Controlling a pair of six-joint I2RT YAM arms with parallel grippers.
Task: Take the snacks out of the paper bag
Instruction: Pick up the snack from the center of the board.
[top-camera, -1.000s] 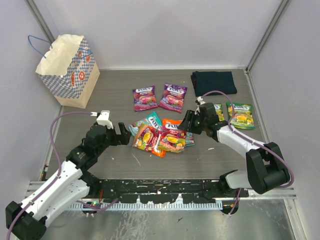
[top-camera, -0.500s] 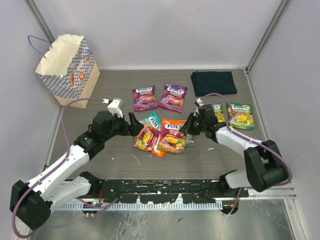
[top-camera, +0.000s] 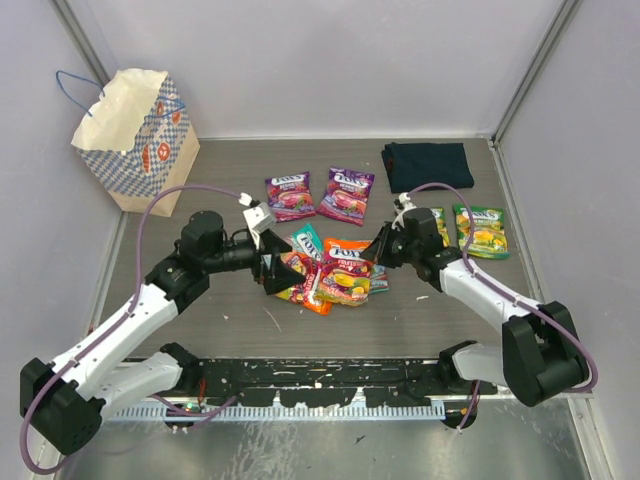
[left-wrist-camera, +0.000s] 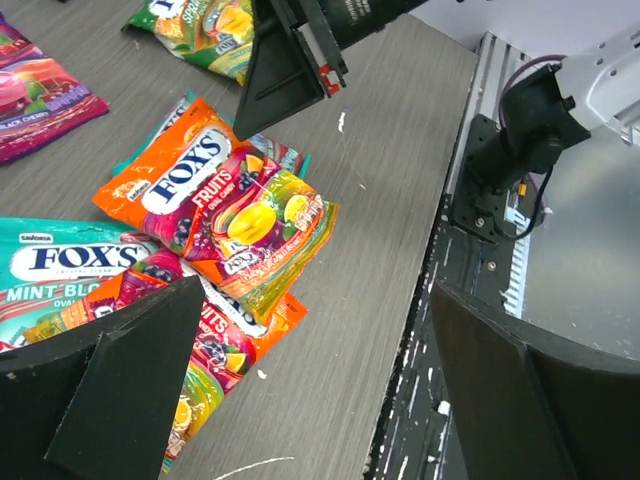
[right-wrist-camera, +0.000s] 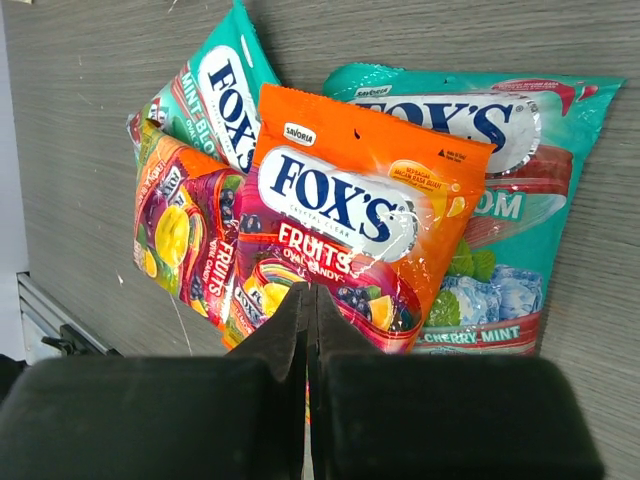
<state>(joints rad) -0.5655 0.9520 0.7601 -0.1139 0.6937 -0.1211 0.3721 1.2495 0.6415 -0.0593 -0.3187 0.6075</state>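
The paper bag (top-camera: 135, 125) stands upright at the back left, far from both arms. Snacks lie on the table: two purple packets (top-camera: 318, 195), green ones (top-camera: 480, 230) at the right, and a middle pile of teal and orange packets (top-camera: 335, 275). My left gripper (top-camera: 273, 272) hovers wide open at the pile's left edge, its fingers (left-wrist-camera: 110, 380) holding nothing. My right gripper (top-camera: 383, 246) is shut at the pile's right side. Its tips (right-wrist-camera: 310, 292) sit over the top orange packet (right-wrist-camera: 360, 200); I see nothing pinched between them.
A folded dark navy cloth (top-camera: 427, 165) lies at the back right. Grey walls close in the table on three sides. A black rail (top-camera: 320, 385) runs along the near edge, also seen in the left wrist view (left-wrist-camera: 470, 230).
My left arm has reached right, from the near left up to the pile's edge, still open. My right gripper has closed and stayed at the pile's right side.
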